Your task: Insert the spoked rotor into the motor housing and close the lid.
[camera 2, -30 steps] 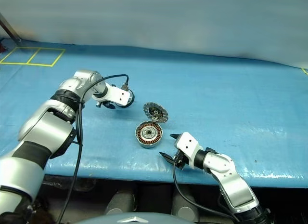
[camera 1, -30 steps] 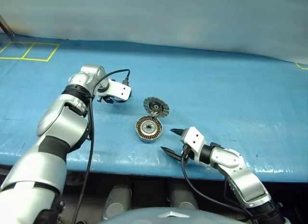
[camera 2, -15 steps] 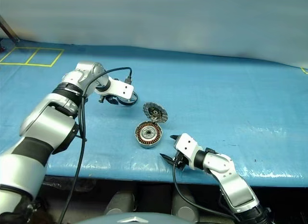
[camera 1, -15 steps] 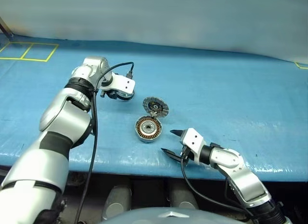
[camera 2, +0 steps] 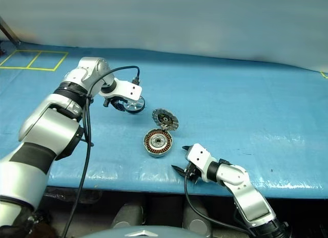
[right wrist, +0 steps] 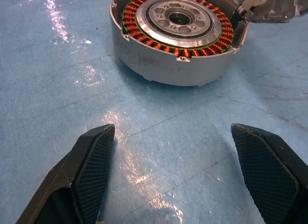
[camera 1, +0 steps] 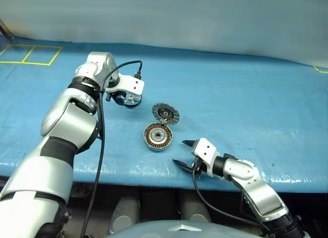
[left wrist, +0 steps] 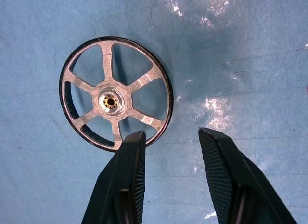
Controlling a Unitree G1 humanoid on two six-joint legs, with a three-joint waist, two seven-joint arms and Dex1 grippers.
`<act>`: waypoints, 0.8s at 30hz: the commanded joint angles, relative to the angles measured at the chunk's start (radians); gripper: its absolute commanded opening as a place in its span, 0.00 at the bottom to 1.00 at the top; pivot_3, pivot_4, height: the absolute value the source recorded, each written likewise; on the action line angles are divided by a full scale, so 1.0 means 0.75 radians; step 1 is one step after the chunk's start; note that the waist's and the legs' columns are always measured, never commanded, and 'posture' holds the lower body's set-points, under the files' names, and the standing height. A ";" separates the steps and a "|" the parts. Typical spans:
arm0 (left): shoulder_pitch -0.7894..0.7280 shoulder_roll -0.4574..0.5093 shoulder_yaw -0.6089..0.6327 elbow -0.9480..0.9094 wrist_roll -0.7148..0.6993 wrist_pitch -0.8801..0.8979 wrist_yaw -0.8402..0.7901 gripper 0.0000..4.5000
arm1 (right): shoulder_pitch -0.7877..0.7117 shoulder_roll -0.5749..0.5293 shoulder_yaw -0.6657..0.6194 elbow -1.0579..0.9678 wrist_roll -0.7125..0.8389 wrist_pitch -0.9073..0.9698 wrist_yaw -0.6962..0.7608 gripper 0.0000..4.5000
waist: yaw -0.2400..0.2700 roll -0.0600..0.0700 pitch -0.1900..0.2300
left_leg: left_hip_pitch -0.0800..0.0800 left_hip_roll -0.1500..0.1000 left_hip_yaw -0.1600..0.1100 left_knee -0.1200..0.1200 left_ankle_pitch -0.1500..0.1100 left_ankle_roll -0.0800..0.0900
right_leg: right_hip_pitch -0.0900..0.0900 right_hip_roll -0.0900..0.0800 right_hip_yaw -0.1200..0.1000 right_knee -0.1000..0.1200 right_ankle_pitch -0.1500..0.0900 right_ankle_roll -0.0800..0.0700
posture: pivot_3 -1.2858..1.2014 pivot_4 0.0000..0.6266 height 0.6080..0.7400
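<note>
Rotor (left wrist: 115,101) is seen beside half-open, empty left hand (left wrist: 169,137); right hand (right wrist: 185,132) wide near housing (right wrist: 177,36).

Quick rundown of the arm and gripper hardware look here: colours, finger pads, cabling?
Both arms have glossy silver-grey shells with black joint bands. Wrist blocks are white. A black cable loops from each arm to its wrist. The left gripper and right gripper each have two black tapered fingers with fine cross-hatched inner pads.
</note>
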 commanded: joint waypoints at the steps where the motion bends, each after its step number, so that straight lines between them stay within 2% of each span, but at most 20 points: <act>1: -0.057 -0.006 -0.010 -0.001 0.039 -0.010 0.156 0.42 | -0.004 -0.001 -0.008 -0.021 0.006 -0.014 0.002 0.91 | 0.001 0.000 0.000 | 0.000 0.000 0.000 0.000 0.000 0.000 | 0.000 0.000 0.000 0.000 0.000 0.000 | 0.52 0.24 1.00; 6: -0.032 -0.041 -0.012 0.025 0.063 -0.037 0.355 0.42 | 0.001 -0.001 -0.008 -0.028 0.001 -0.014 -0.003 0.91 | 0.002 0.000 0.000 | 0.000 0.000 0.000 0.000 0.000 0.000 | 0.000 0.000 0.000 0.000 0.000 0.000 | 0.52 0.24 1.00; 17: 0.036 -0.081 -0.037 0.060 0.082 -0.068 0.432 0.42 | 0.027 0.005 -0.016 -0.062 0.003 -0.002 -0.028 0.91 | 0.001 0.000 0.000 | 0.000 0.000 0.000 0.000 0.000 0.000 | 0.000 0.000 0.000 0.000 0.000 0.001 | 0.52 0.24 1.00; 24: 0.075 -0.078 -0.043 0.060 0.095 -0.084 0.399 0.42 | 0.031 0.006 -0.016 -0.075 0.003 0.004 -0.039 0.91 | 0.003 0.000 0.000 | 0.000 0.000 0.000 0.000 0.000 0.000 | 0.000 0.000 0.000 0.000 0.000 0.001 | 0.52 0.24 1.00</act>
